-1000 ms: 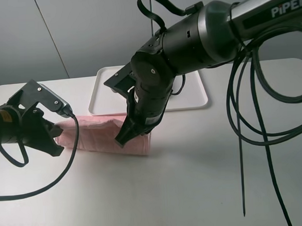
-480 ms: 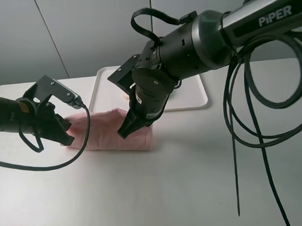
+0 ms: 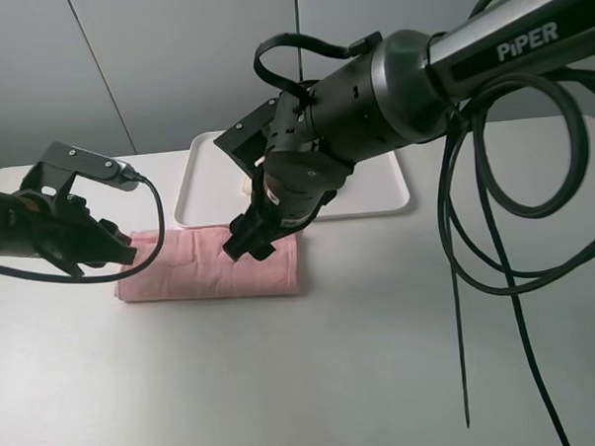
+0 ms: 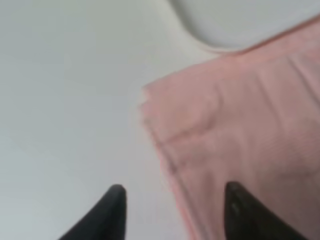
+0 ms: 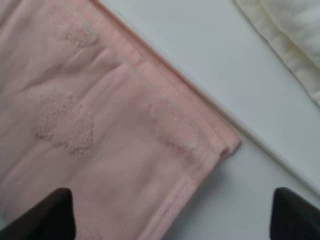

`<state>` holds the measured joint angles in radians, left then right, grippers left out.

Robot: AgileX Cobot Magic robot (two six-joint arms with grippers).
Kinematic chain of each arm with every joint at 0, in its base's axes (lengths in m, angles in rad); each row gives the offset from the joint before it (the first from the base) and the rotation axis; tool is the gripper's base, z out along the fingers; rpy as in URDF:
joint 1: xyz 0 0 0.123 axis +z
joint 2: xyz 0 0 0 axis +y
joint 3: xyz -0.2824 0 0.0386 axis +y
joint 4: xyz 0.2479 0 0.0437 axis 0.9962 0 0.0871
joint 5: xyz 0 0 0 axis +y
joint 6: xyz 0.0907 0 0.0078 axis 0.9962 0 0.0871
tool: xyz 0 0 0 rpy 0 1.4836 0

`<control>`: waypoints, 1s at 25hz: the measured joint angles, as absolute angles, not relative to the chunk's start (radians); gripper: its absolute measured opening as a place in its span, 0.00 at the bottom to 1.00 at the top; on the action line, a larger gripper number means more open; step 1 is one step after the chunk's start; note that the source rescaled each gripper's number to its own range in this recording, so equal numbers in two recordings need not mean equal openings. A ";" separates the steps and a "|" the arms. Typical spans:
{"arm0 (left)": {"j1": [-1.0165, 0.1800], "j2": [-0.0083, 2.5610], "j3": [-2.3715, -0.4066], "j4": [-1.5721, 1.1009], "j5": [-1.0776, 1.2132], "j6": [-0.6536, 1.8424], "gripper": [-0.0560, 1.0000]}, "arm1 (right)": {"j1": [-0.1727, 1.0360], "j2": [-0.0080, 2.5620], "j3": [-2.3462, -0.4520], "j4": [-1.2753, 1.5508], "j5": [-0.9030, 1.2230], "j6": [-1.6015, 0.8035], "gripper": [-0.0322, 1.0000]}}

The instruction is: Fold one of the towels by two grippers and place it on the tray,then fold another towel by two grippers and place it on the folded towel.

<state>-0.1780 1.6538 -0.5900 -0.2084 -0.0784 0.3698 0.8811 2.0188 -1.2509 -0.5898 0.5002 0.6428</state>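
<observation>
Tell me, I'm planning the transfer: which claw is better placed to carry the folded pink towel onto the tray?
Probably right: the right claw hangs open over the pale pink terry towel near the flat white plastic tray; the left claw sits at its far end.

pink embossed towel, cream towel, white tray

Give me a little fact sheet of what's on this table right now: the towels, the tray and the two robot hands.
Pink towel: folded into a long strip, flat on the table, just in front of the tray
Cream towel: on the tray, mostly hidden in the overhead view
Left hand: open, above the pink towel's left end, holding nothing
Right hand: open, above its right half, holding nothing
Tray: white, at the table's back
</observation>
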 joint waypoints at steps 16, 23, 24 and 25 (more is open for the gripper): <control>-0.111 1.723 -0.769 -0.250 0.248 0.368 0.86 | 0.788 2.019 -1.251 -0.280 0.566 0.454 0.95; -0.111 1.851 -0.961 -0.173 0.491 0.170 0.86 | 0.772 2.019 -1.251 -0.130 0.613 0.298 0.95; -0.111 1.869 -0.981 -0.152 0.522 0.135 0.86 | 0.772 2.019 -1.251 -0.114 0.617 0.282 0.95; -0.111 1.882 -1.002 -0.135 0.546 0.113 0.86 | 0.772 2.019 -1.251 -0.109 0.618 0.271 0.95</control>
<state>-0.1110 1.8825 -1.0024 -0.1351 0.5461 0.1129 0.7723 2.0188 -1.2509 -0.1085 0.6185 0.2714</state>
